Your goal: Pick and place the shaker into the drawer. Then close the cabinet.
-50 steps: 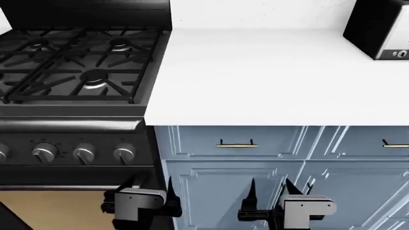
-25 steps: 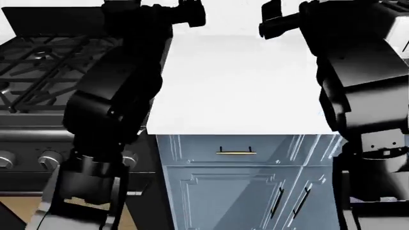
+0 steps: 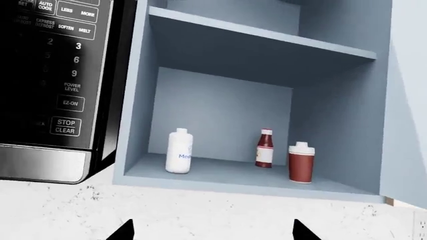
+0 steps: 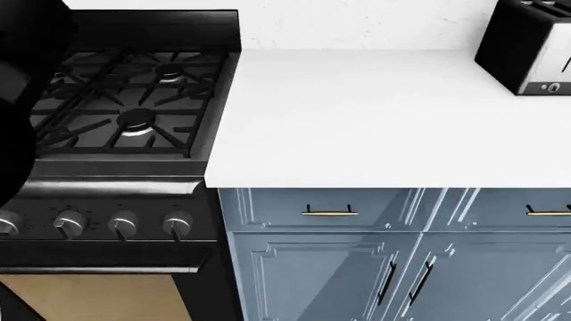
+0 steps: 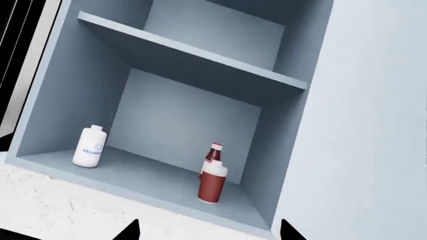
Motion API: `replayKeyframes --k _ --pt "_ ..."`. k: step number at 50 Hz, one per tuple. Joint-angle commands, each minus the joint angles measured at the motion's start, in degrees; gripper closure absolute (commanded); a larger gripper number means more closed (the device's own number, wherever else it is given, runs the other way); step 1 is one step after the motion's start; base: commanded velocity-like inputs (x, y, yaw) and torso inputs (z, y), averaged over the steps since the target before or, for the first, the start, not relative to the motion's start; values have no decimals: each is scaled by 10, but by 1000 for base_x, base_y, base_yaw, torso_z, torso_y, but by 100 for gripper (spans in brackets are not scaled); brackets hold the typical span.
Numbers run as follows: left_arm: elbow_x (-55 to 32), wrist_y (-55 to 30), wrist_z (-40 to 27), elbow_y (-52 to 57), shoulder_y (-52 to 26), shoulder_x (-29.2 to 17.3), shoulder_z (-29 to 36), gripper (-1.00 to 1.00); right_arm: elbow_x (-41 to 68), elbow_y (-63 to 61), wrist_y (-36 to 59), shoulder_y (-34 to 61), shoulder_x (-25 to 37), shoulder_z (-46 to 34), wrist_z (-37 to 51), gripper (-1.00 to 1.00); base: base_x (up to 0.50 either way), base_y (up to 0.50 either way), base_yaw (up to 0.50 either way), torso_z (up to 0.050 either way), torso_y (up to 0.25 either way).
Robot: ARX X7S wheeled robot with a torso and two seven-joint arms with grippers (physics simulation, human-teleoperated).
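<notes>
- The dark red cylindrical shaker with a cream lid [image 3: 301,163] stands upright on the lower shelf of an open blue-grey wall cupboard [image 3: 227,50], at the lower right of the left wrist picture, close to the cupboard's side wall.
- Just beside the shaker, a little further back, stands a slim dark red sauce bottle [image 3: 265,148]; in the right wrist picture the shaker [image 5: 212,182] partly covers it.
- A white plastic bottle with blue lettering [image 3: 179,151] stands well apart from them on the same shelf.
- A black microwave with a white-lettered keypad [image 3: 57,85] fills the left of the left wrist picture.
- Left fingers [image 3: 210,231]: two dark tips set wide apart at the bottom edge, nothing between them.
- Right fingers [image 5: 208,231]: likewise spread wide, holding nothing.
- In the head picture, the blue-grey base cabinet with brass bar handles [image 4: 392,254] sits under the white countertop [image 4: 384,114]; its drawer front [image 4: 325,210] is shut flush.
- A black gas range [image 4: 116,167] is at left, a black toaster [image 4: 526,47] at upper right.
</notes>
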Motion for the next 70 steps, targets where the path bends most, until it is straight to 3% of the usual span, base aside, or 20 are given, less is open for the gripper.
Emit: replayKeyframes --k 1,12,19,27,40,54,60,70 --pt "-133 -19 6 -36 -43 1 93 -100 -8 72 -14 53 -5 -1 -30 -100 0 0 0 50 0" --pt "-168 -57 11 -38 -58 1 96 -100 -22 72 -11 53 -12 9 -38 -100 0 0 0 50 0" --pt "-194 -64 11 -45 -65 1 103 -100 -23 72 -4 53 -12 9 -35 -100 338 -125 0 0 0" --pt "-178 -61 13 -50 -59 1 105 -100 32 72 2 53 -8 -42 -27 -100 495 -166 0 0 0" --pt "-113 -36 -2 -63 -68 1 104 -100 104 72 0 51 -1 -113 -19 -100 500 -117 0 0 0" --pt "-75 -30 -8 -60 -64 1 95 -100 116 72 -4 46 6 -120 -17 -100 500 -110 0 0 0" --pt "-20 -35 -33 -70 -57 1 92 -100 120 72 -5 40 8 -117 -10 -100 500 -105 0 0 0" --pt "21 -48 -39 -80 -46 1 82 -100 119 73 -4 35 9 -110 1 -100 29 0 0 0 0"
